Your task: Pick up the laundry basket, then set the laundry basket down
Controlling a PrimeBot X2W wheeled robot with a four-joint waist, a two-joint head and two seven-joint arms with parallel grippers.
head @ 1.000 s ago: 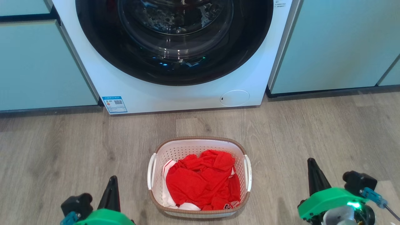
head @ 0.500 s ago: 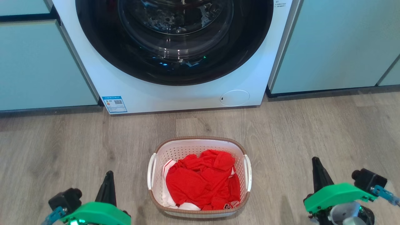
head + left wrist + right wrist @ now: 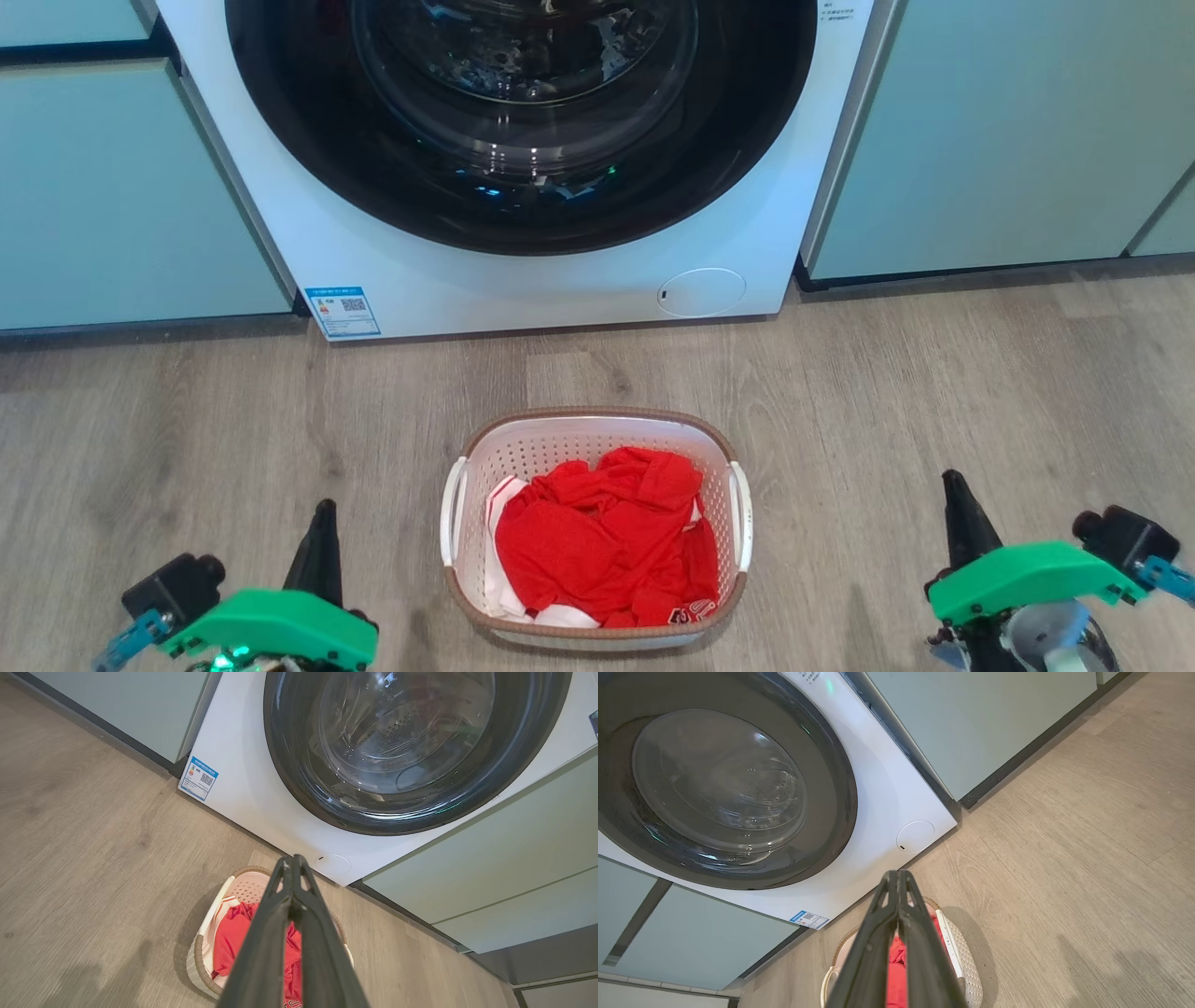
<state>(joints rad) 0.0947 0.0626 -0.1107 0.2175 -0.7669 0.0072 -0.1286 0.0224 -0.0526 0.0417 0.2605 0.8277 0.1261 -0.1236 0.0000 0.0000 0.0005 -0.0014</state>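
- The small oval white plastic laundry basket with little holes and a brown woven-look rim [image 3: 579,446] is sitting flat on the grey-brown wood floor [image 3: 187,448].
- The basket is sitting in front of the big white washing machine with a round dark glass door [image 3: 523,280], with a strip of bare floor between them.
- Crumpled red clothes [image 3: 602,541] are lying inside the basket, and a bit of white cloth is peeking out under them at the near left side.
- The basket's two white side handles are sticking out, one on its left [image 3: 454,511] and one on its right [image 3: 741,515], and nothing is touching them.
- The left gripper with its long dark fingers [image 3: 324,511] is hanging over the floor to the left of the basket, apart from it. In the left wrist view its two fingers are pressing together at the tips, and they are pinching nothing.
- The right gripper [image 3: 952,481] is hanging over the floor to the right of the basket, farther from it than the left one is. In the right wrist view its two fingers are pressing together too, and they are pinching nothing.
- Both grippers are pointing toward the washing machine, and the basket is sitting between them.
- A small blue and white sticker [image 3: 343,311] is sitting on the washing machine's low left corner, and a small round white cover [image 3: 700,292] is sitting near its low right corner.
- Pale green cupboard doors [image 3: 121,187] are standing on both sides of the washing machine.
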